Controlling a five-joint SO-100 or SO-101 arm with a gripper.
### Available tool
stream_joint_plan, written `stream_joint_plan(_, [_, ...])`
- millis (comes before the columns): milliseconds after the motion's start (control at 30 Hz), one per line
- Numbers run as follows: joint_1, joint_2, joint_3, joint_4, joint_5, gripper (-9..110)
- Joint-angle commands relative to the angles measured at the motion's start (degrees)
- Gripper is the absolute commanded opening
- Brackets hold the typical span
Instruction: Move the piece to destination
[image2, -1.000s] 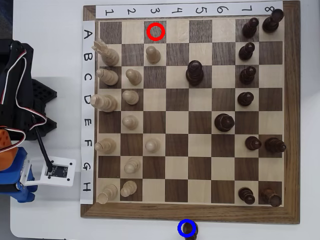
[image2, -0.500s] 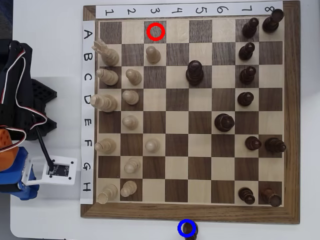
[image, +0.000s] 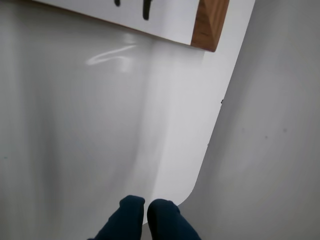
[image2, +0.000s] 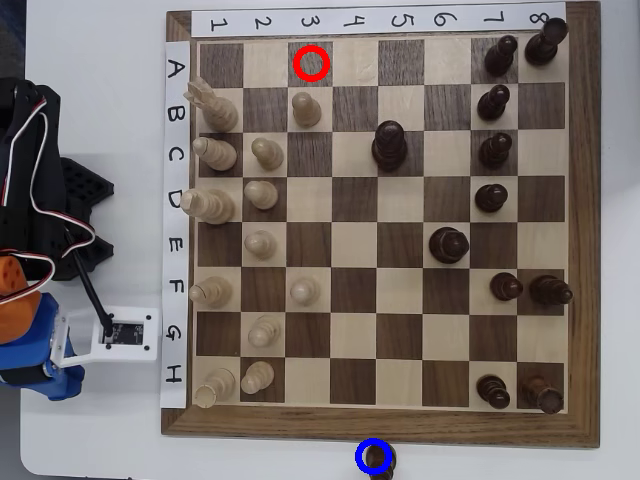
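Observation:
A small dark-brown pawn, the piece (image2: 377, 460), stands off the board at the bottom edge of the overhead view, inside the blue ring that marks the destination (image2: 359, 456). The frame edge cuts off part of it. My arm (image2: 35, 340) sits left of the board, far from the pawn. In the wrist view my gripper (image: 146, 207) shows two dark blue fingertips pressed together over bare white table, shut with nothing between them.
The chessboard (image2: 380, 425) holds pale pieces in columns 1 to 3 and dark pieces in columns 5 to 8. A red ring (image2: 311, 63) marks empty square A3. The board's wooden corner (image: 207, 25) and the table's rounded edge (image: 200, 175) show in the wrist view.
The arm's wrist, with its white camera module, has shifted slightly to the right beside the board. No piece has moved.

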Motion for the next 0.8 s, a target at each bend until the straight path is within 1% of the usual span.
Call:
stream_joint_plan(0, [-1.23,3.43,-0.35,-0.44,-3.69,0])
stream_joint_plan(767, [-0.18,3.34,-0.35,-0.26,-4.57,0])
